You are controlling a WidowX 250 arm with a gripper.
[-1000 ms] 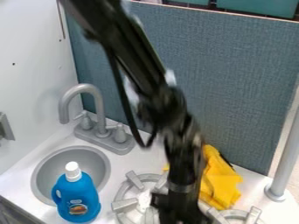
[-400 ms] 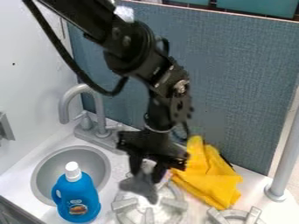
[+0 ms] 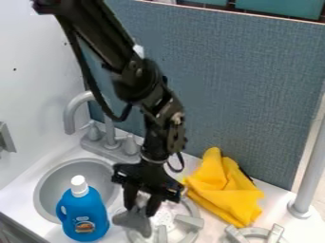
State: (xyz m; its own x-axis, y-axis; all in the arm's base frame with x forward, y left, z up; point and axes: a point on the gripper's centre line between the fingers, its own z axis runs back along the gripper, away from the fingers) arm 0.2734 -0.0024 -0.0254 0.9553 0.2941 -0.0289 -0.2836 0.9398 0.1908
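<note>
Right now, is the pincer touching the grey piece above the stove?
Touching. The camera view shows the pincer with its fingers against the upper part of the grey piece.

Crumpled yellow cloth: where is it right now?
The yellow cloth lies in the camera view's right half, right of the black gripper, before the blue-grey fabric panel.
</note>
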